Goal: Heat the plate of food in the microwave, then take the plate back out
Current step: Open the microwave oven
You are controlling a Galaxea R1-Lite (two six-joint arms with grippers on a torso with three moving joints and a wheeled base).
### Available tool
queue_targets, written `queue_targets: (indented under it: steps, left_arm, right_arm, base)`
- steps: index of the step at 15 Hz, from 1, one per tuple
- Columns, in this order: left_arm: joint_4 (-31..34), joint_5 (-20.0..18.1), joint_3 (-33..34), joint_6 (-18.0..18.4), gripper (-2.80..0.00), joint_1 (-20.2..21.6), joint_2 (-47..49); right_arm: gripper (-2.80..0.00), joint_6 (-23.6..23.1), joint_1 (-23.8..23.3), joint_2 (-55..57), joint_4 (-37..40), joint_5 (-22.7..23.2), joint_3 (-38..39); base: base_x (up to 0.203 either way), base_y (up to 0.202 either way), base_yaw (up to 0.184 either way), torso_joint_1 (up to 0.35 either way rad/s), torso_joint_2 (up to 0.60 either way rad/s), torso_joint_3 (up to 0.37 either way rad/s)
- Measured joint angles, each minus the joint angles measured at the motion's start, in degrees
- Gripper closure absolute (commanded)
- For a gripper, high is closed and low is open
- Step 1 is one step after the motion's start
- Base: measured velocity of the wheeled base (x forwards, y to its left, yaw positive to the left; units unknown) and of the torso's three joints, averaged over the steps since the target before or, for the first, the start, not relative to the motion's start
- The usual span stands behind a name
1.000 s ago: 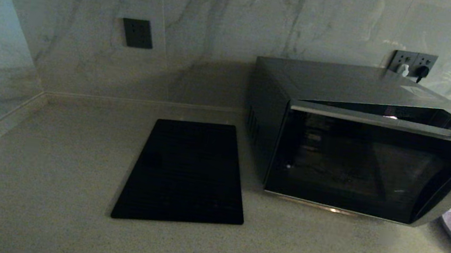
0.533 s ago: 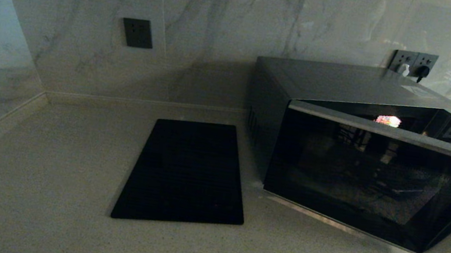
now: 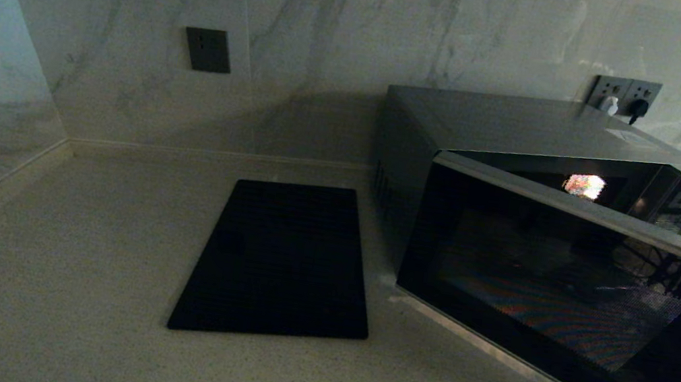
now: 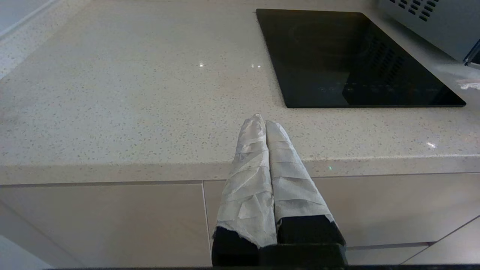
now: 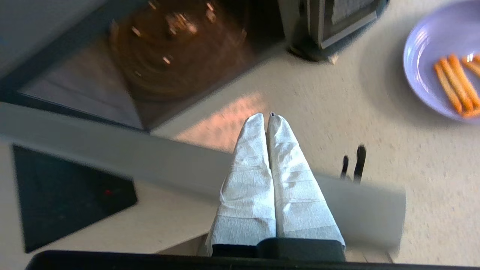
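The plate of food (image 5: pixel 446 71) is still sitting on the bench (image 5: pixel 337 123) beside the microwave (image 3: pixel 521 136), whose door (image 3: pixel 565 296) is swinging wider open, ready for it, while the right claw (image 5: pixel 268 117) is hanging clenched and empty above.

A home kitchen: a speckled stone countertop (image 3: pixel 73 247) meets a marble-veined wall (image 3: pixel 336 30) at 12 o'clock. A flat black cooktop panel (image 3: pixel 280 262) is set into the counter at centre, a Panasonic microwave (image 3: pixel 522 130) stands at 2 o'clock, and wall sockets (image 3: pixel 624 94) sit behind it.
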Motion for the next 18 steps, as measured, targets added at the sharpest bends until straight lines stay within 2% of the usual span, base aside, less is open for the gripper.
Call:
queue_targets:
  steps: [8, 18]
  left_arm:
    - [0.0, 0.0, 0.0, 0.02, 0.0, 0.0, 0.0]
    - [0.02, 0.02, 0.0, 0.0, 0.0, 0.0, 0.0]
  right_arm:
    - [0.0, -0.78, 0.69, 0.85, 0.1, -0.02, 4.1]
    - [0.0, -0.5, 9.87, -4.21, 3.19, 0.0, 8.36]
  base:
    - [0.0, 0.0, 0.0, 0.0, 0.0, 0.0]
    - [0.0, 0.0, 0.0, 0.0, 0.0, 0.0]
